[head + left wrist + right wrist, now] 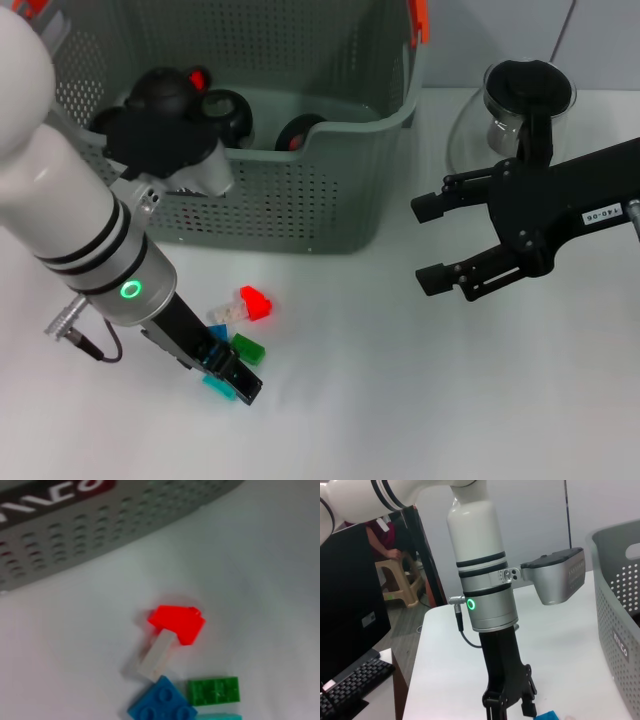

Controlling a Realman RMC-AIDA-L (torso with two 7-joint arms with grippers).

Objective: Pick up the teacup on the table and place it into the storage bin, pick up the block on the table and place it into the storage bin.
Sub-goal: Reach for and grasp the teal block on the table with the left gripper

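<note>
Nearest the front edge of the surface, the left gripper [238, 380] is down among a small cluster of blocks. Its jaws are wide open and hold no piece; the teal block [218, 387] lies right against them, with the blue block [217, 333] and green block [248, 348] just beside. A little farther in sit the white block [228, 313] and the red block [256, 303], touching each other.

The pieces are crowded, so closing here could pinch two at once or nudge a neighbour away; a thin flat piece could also slip out on the lift.

Behind the cluster stands the bin [300, 200], holding dark round objects I cannot identify; no teacup shows on the surface. Its near wall is tall, so a low carry might clip the rim.

Toward the right edge the right gripper [435, 243] hovers idle, jaws wide and empty. At the far right corner stands a glass pitcher [520, 110].
</note>
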